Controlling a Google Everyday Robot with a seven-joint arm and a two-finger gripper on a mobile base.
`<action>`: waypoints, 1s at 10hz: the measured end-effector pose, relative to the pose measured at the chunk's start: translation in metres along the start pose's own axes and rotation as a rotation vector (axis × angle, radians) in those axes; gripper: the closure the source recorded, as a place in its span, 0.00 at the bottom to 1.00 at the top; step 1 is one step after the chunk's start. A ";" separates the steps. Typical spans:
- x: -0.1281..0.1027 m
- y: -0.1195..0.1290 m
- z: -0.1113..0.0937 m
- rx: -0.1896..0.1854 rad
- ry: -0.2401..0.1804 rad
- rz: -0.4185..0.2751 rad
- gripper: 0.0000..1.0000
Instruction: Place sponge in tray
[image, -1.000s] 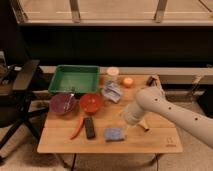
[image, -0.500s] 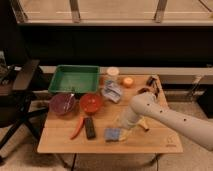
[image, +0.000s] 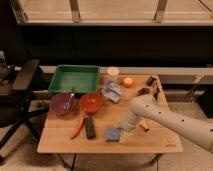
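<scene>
A small blue sponge (image: 112, 134) lies on the wooden table (image: 60, 140) near its front edge. The green tray (image: 75, 79) stands at the back left of the table. My gripper (image: 123, 133) is at the end of the white arm (image: 170, 119), low over the table just right of the sponge and close against it. The arm reaches in from the right.
A purple bowl (image: 62, 103) and a red bowl (image: 91, 102) stand in front of the tray. A red pepper (image: 78, 127) and a black remote-like bar (image: 90, 127) lie left of the sponge. A crumpled packet (image: 112, 91), white cup (image: 113, 72) and orange (image: 128, 81) are behind. A black chair (image: 17, 92) stands left.
The arm has moved down, bringing the gripper from just above and behind the sponge to right beside it. The sponge has not moved.
</scene>
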 end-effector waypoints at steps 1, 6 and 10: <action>0.000 0.001 -0.003 0.005 0.003 0.002 0.67; -0.003 -0.026 -0.062 0.137 0.017 0.019 1.00; -0.027 -0.111 -0.154 0.274 -0.006 -0.047 1.00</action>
